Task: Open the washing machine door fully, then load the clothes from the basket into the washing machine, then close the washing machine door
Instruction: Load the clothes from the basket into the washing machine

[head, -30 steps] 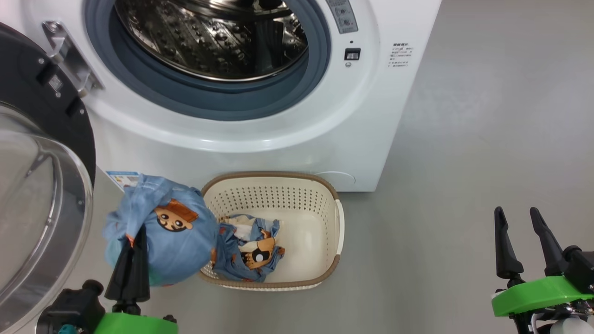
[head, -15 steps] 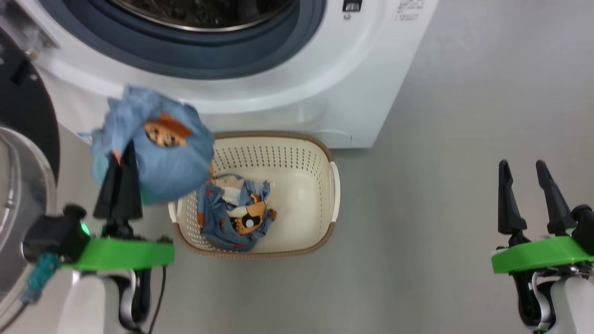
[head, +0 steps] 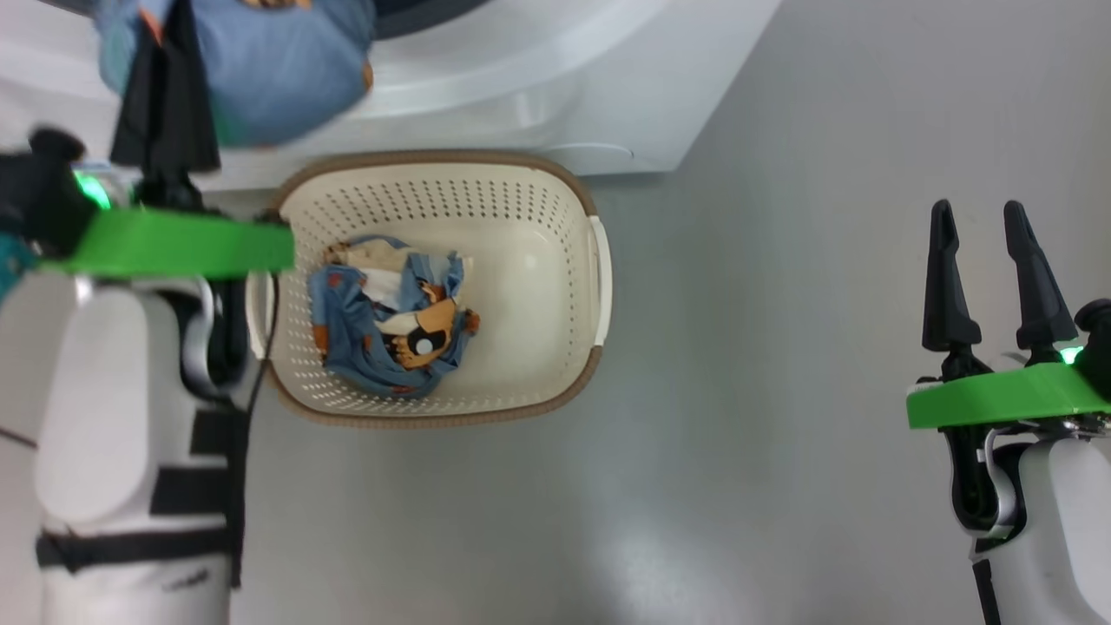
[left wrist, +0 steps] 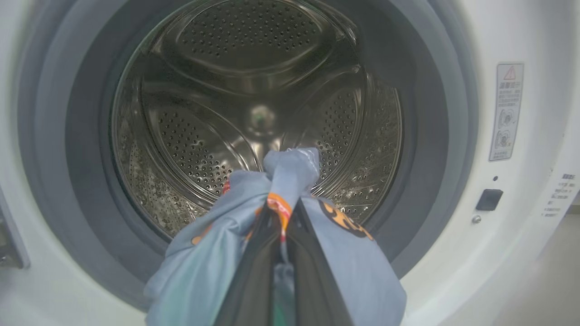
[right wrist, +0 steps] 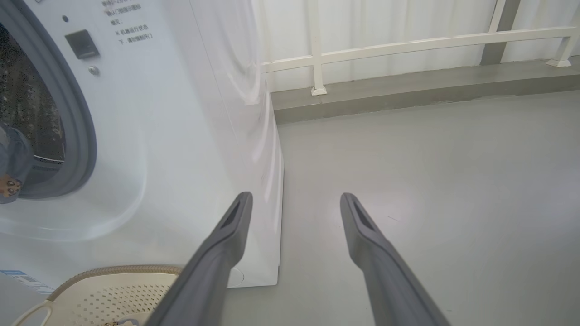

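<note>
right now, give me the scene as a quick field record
left gripper: shut on a light-blue garment, in front of the drum opening
right gripper: open, empty, above the floor
drum: no clothes visible inside
basket: on the floor before the washing machine
clothes in basket: a small blue-and-white heap
</note>
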You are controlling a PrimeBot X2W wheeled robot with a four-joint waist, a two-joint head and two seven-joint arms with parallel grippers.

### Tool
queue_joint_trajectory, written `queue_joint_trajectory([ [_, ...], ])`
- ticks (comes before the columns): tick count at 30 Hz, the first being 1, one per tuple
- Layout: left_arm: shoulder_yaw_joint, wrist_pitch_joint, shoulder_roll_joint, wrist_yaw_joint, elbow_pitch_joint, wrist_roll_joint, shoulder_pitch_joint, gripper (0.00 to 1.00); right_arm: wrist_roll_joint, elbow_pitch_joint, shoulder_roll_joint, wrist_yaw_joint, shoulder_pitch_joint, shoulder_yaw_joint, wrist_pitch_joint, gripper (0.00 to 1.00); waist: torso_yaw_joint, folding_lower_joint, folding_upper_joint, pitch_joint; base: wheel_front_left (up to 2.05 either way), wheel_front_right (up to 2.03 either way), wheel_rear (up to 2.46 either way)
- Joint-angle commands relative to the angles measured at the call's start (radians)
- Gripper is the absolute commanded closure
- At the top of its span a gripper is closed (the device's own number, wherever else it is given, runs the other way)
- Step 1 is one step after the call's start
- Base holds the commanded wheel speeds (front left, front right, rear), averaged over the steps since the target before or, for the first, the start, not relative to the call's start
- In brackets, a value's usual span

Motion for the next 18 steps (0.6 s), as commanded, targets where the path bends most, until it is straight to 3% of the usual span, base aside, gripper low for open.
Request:
queue_joint_trajectory([
  [1, 0.035, -0.005, 0.044, -0.002, 0.0, 0.005, -0.056, 1.0, 0.008, -0.025, 0.002, 0.007, -0.012, 0.02, -0.008, 0.0, -0.042, 0.0, 0.0, 0.051, 0.0, 0.0, 0.0],
  [10, 0.089, -0.005, 0.07, -0.002, 0.213, 0.035, -0.285, 1.0, 0.021, -0.031, 0.012, 0.007, -0.039, 0.038, -0.008, 0.0, -0.1, 0.0, 0.0, 0.099, 0.0, 0.0, 0.0],
  [18, 0.141, -0.005, 0.14, -0.001, 0.384, 0.07, -0.437, 1.0, 0.086, -0.024, 0.013, 0.007, -0.044, 0.111, -0.008, 0.0, -0.187, 0.0, 0.0, 0.117, 0.0, 0.0, 0.0],
])
